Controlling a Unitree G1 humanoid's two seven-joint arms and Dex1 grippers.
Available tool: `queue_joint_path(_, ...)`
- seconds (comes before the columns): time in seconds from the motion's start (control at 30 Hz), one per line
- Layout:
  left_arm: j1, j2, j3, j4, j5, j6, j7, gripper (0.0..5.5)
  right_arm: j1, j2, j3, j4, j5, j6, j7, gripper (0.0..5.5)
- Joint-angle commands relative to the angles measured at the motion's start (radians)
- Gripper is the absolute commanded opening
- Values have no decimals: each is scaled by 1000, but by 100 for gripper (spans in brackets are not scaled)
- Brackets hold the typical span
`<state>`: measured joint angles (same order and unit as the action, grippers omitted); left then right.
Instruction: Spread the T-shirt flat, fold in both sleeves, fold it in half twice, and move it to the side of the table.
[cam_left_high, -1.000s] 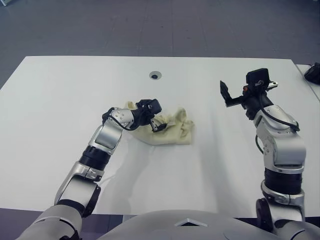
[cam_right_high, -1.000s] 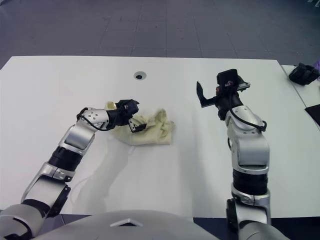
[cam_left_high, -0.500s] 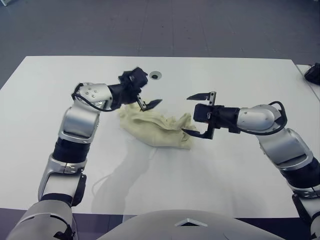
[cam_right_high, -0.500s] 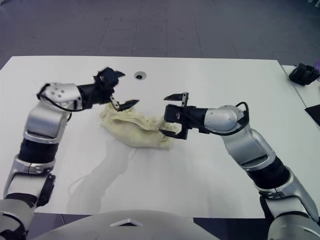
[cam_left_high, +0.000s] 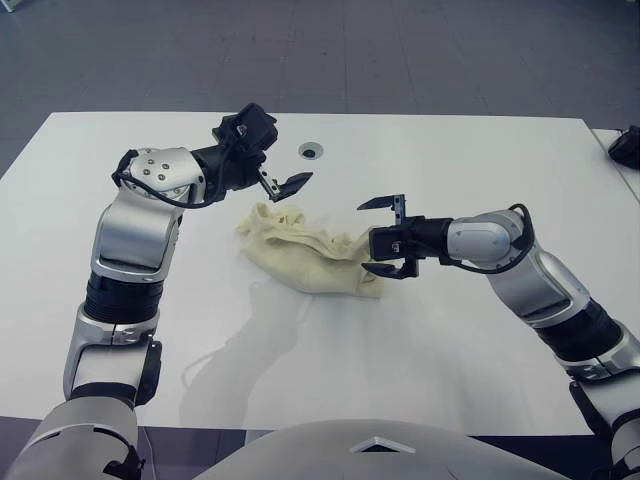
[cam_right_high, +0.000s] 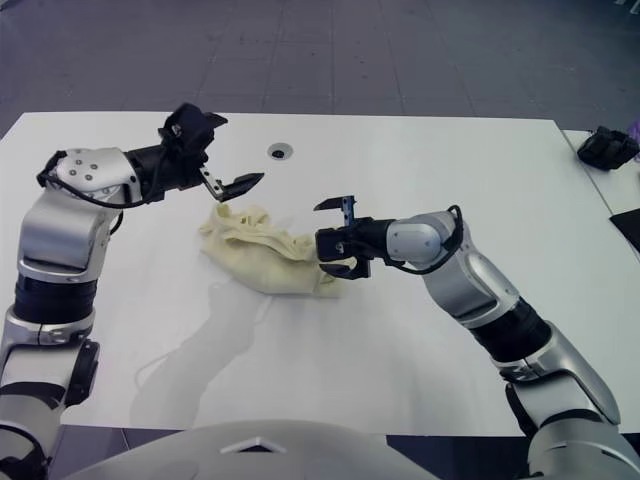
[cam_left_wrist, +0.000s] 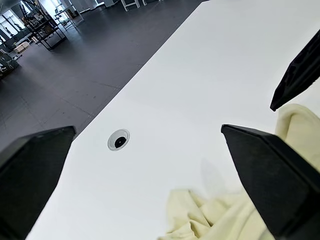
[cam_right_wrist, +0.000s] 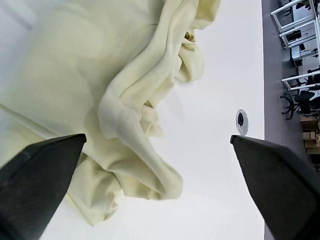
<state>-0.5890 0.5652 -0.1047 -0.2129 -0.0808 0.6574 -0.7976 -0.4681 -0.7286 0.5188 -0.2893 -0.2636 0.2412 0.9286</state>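
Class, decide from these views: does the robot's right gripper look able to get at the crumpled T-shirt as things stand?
Probably yes: the right gripper is open at one end of the T-shirt, nothing lies between them, and the left gripper hangs clear near the other end.

A round cable port (cam_left_high: 311, 150) sits just beyond the left gripper (cam_left_high: 287, 186), on its far side, and well apart from the right gripper (cam_left_high: 366, 237). Far off to the right gripper's outer side, a dark bundled object (cam_right_high: 607, 146) lies on a neighbouring white surface (cam_right_high: 598, 172). Past both grippers stretches a grey tiled floor (cam_left_high: 330, 50) — racks (cam_left_wrist: 47, 32) and wheeled chairs (cam_right_wrist: 294, 99) stand on it in the distance.
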Motion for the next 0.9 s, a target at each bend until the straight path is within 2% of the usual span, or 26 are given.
queue_joint_path(0.03, -12, 20, 2, -7, -9, 14, 7, 540, -7, 27, 25, 35, -73, -50, -18, 464)
queue_joint_path(0.47, 10, 32, 7, -23, -13, 27, 19, 540, 98, 70, 60, 1, -161, -85, -11, 246)
queue_joint_path(0.9, 28, 68, 11, -41, -10, 39, 30, 540, 98, 84, 22, 25, -219, -107, -38, 35)
